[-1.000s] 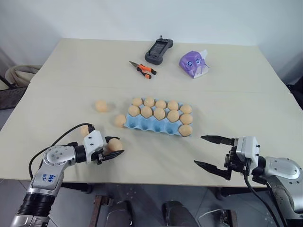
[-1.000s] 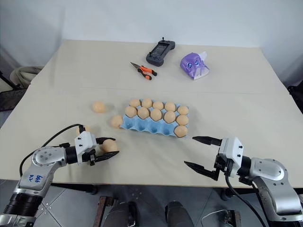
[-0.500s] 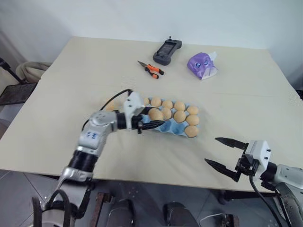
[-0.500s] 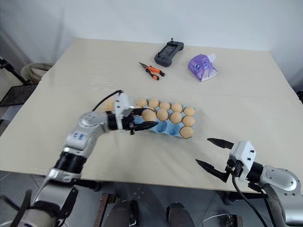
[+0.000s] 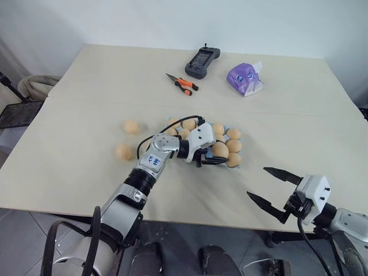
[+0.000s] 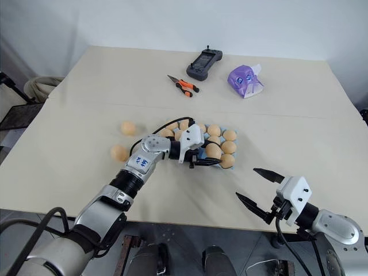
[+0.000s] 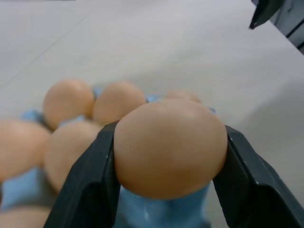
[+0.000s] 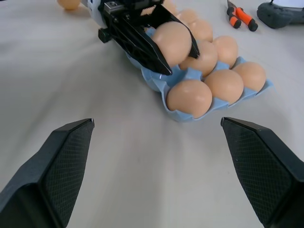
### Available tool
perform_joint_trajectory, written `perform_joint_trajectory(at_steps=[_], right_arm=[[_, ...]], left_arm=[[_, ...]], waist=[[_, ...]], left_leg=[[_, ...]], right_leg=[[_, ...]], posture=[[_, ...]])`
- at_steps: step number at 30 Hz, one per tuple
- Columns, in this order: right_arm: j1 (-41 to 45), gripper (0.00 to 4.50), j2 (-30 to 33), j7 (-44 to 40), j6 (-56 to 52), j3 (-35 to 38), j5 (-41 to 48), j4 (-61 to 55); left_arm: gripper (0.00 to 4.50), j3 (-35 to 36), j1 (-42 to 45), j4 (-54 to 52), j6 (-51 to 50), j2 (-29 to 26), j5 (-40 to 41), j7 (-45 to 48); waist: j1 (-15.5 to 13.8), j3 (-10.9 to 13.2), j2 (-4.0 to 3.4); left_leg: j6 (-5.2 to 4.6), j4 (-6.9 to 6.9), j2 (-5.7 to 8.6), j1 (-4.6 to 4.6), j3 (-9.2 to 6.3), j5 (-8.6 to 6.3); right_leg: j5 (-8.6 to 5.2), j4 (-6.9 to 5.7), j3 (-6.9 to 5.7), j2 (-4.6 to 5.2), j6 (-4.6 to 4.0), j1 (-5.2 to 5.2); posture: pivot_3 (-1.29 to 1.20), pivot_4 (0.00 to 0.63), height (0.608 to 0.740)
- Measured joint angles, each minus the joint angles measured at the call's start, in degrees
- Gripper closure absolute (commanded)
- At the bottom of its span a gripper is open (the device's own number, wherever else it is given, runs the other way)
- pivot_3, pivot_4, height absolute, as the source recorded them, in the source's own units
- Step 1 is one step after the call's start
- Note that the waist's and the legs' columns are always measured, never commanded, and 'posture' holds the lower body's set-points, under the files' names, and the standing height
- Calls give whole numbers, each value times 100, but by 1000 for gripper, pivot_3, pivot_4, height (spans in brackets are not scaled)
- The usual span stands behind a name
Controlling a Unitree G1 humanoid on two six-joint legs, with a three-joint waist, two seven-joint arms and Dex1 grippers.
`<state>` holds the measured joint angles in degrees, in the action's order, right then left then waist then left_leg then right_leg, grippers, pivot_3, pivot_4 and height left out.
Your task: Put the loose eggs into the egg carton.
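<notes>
Now, left gripper (image 5: 217, 156): my fingers clamp one egg (image 7: 170, 147) above the egg carton (image 8: 190, 76)
Right gripper (image 5: 275, 187): spread wide, nothing held
Loose eggs (image 5: 131, 127): three on the table (image 5: 75, 103), beside the carton

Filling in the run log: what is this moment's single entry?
left gripper: shut on egg, over egg carton front row | right gripper: open, idle | loose eggs: three on table
</notes>
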<state>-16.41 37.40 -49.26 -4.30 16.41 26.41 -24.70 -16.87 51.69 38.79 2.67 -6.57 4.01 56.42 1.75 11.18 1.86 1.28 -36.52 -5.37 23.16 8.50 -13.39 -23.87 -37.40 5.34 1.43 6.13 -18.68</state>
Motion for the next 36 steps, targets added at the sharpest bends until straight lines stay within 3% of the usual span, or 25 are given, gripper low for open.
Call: perform_joint_trajectory(at_steps=[5,12,24,31,36], right_arm=[[93,0,-5,91,-75,-68,-3,-1],[359,0,-10,106,-124,-290,-3,12],[1199,0,-8,-392,-177,-751,13,503],[1642,0,-14,-713,-61,-963,3,1029],[1936,0,-13,-967,58,-1002,-8,1410]], left_arm=[[21,14,-23,-17,107,-49,-57,78],[21,366,-659,-1110,183,-727,79,201],[21,2345,-3565,-3906,224,-2377,1152,-114],[21,4217,-5524,-4145,38,-2755,1358,-945],[21,4588,-6276,-4193,61,-2746,1506,-974]], waist=[[1,0,0],[6,0,-1],[1,-2,-3],[143,-3,5],[98,-2,6]], left_leg=[[0,1,-1,0,0,0],[5,2,-23,-1,0,3],[-6,1,-31,-7,-8,-1],[-12,33,-36,-14,-11,-9],[-13,35,-33,-11,-15,-13]], right_leg=[[0,0,0,1,0,0],[-1,-4,-3,-7,-2,-1],[2,-7,-16,13,1,11],[-1,4,-21,39,-10,10],[-3,13,-32,40,-15,14]], posture=[[0,150,740],[0,150,740],[0,150,740],[0,150,740],[0,150,740]])
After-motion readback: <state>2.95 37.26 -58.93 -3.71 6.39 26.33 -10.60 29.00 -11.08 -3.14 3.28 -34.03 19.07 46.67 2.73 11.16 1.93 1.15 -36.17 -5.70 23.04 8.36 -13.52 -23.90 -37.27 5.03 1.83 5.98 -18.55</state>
